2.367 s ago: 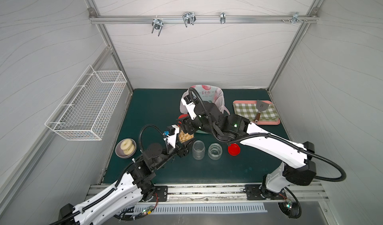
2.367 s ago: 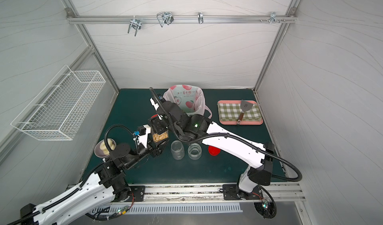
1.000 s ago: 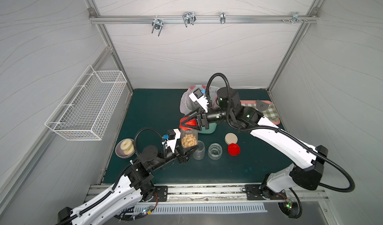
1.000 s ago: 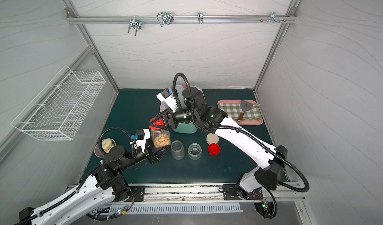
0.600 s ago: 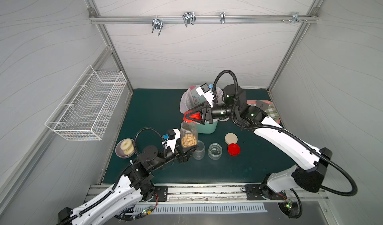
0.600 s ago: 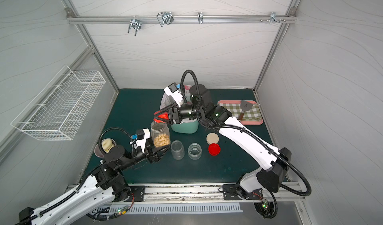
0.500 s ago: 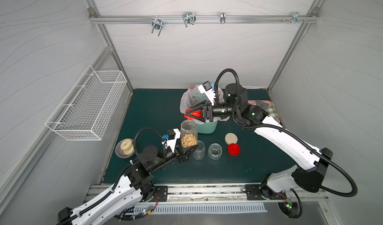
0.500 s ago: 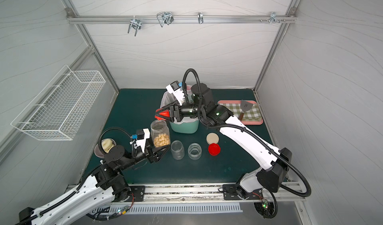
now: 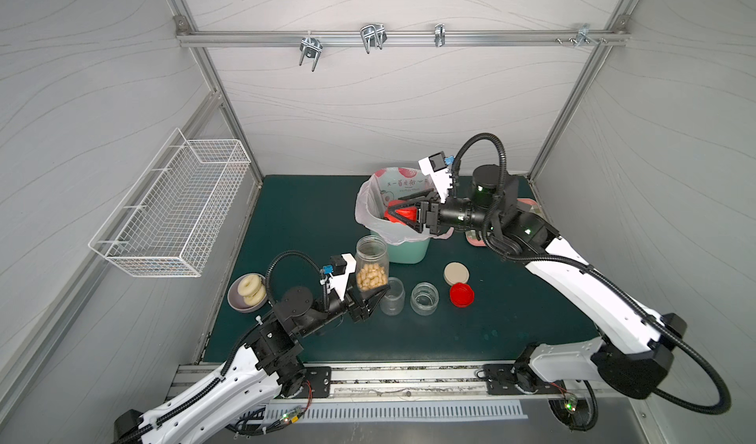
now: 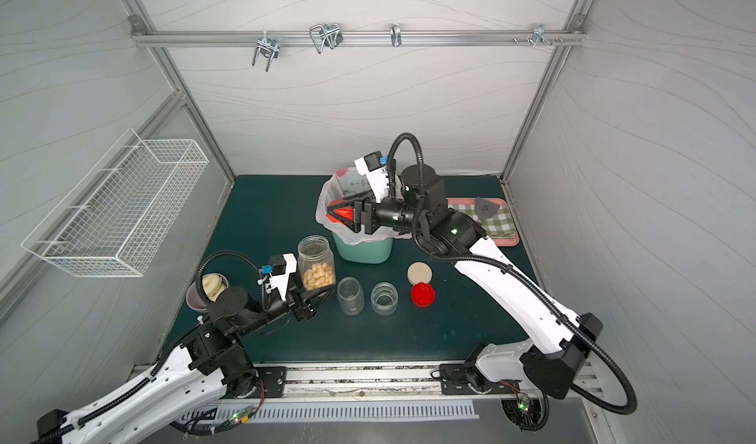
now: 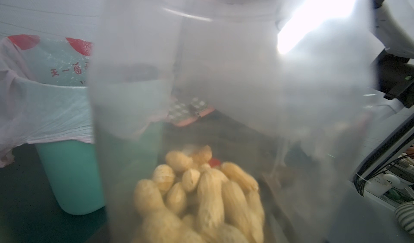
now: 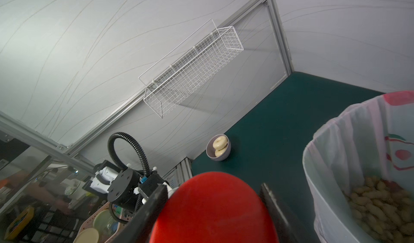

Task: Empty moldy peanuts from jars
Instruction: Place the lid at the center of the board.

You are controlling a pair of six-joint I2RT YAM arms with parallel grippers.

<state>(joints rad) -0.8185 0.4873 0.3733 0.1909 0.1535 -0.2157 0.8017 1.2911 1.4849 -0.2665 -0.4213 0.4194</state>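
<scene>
While clamped low on the open peanut jar [image 9: 371, 257], hold the left tool [image 9: 369, 294] level and firm: slick clear wall, moldy peanuts [image 9: 371, 277] heaped in the lower half, mouth bare. Cannot tell whether lifted or resting on the table [image 9: 311, 217].

Left arm: low at the lower left of the frame in both top views, forearm stretched forward, wrist flat, fingers reaching in sideways around the jar's base.

Just to the right, a taller empty jar [image 9: 392, 296] and a shorter empty jar [image 9: 424, 297], upright and lidless; swing wide of both when carrying. Further right, a beige lid [image 9: 456, 274] and a red lid [image 9: 461, 294] flat on the table.

Step in hand, by the look of it: unscrewing done, lid not yet parked. Set the second red lid [image 9: 405, 213], pinched edge-on in the right tool [image 9: 394, 215], down beside those two; avoid releasing now, directly above the mint-green bin [image 9: 405, 251] at frame centre. Pull the right arm off the bin mouth before pouring.

Tip the jar slowly, rim past the edge of the plastic bag [image 9: 365, 217], to stop kernels bouncing onto the table. Dumped peanuts [image 12: 378, 208] already at the bag's bottom, visible in the right wrist view.

Right arm: raised, elbow high, forearm running level from the right of the frame toward centre.
</scene>
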